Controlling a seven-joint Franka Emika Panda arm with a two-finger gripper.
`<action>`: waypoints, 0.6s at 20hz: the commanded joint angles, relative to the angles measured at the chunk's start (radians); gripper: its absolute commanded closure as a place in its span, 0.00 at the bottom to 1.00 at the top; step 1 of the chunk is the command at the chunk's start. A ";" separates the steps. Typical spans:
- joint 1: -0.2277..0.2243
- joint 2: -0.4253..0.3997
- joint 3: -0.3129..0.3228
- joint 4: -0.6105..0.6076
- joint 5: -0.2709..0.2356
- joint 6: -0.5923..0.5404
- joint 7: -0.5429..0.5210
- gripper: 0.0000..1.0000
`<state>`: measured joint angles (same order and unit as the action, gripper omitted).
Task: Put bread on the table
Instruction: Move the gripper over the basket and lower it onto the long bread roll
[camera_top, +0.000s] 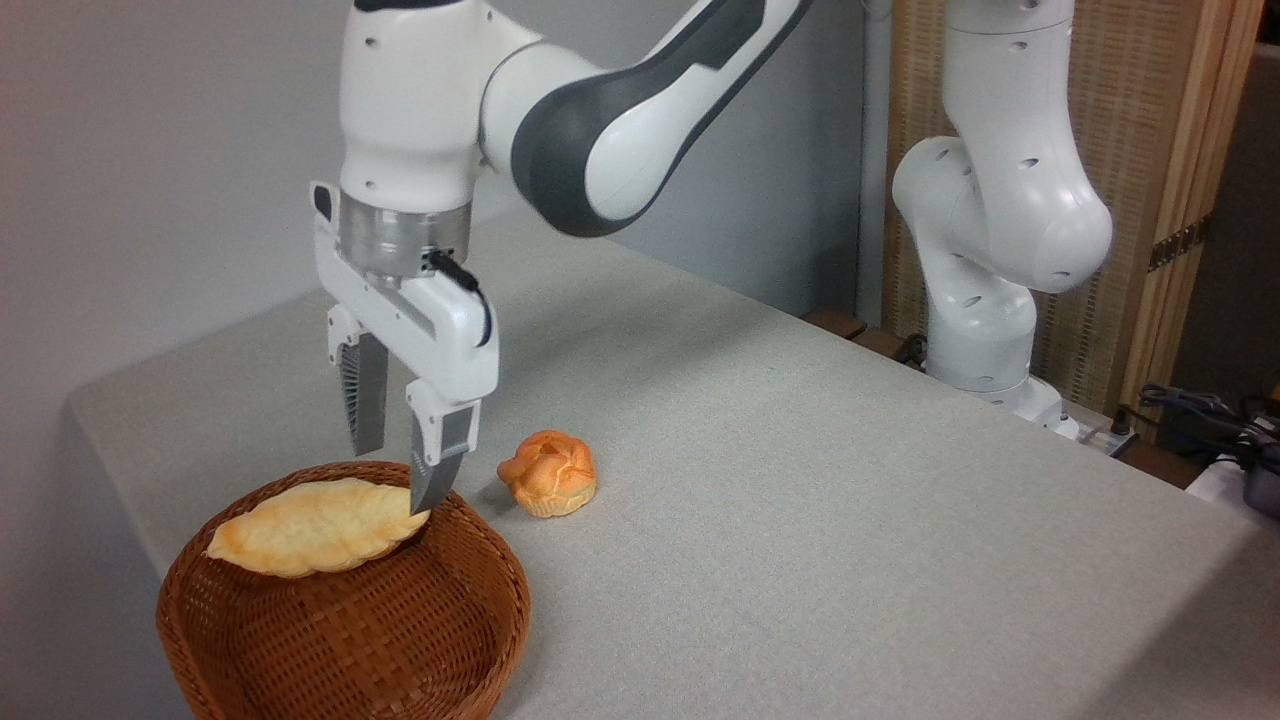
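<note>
The bread (315, 527), a long flat golden loaf, lies along the inner back side of a brown wicker basket (350, 630) at the front left of the grey table (800, 480). My gripper (397, 480) hangs straight down over the loaf's right end and is open, its fingers clearly apart. The nearer fingertip (428, 495) overlaps the loaf's right tip. The farther fingertip (367, 435) ends just above the basket's back rim. I cannot tell whether either finger touches the loaf.
A small round orange knotted bun (549, 473) sits on the table just right of the basket. The arm's white base (985, 330) stands at the far right edge, with cables (1200, 410) beyond it. A wall lies behind.
</note>
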<state>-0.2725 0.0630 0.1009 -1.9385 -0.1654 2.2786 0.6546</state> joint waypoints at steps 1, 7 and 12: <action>-0.001 0.049 -0.032 0.009 -0.022 0.071 0.000 0.00; 0.003 0.090 -0.053 0.009 -0.016 0.149 0.005 0.00; 0.013 0.136 -0.047 0.006 -0.006 0.209 0.052 0.00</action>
<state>-0.2675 0.1631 0.0488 -1.9385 -0.1655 2.4473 0.6587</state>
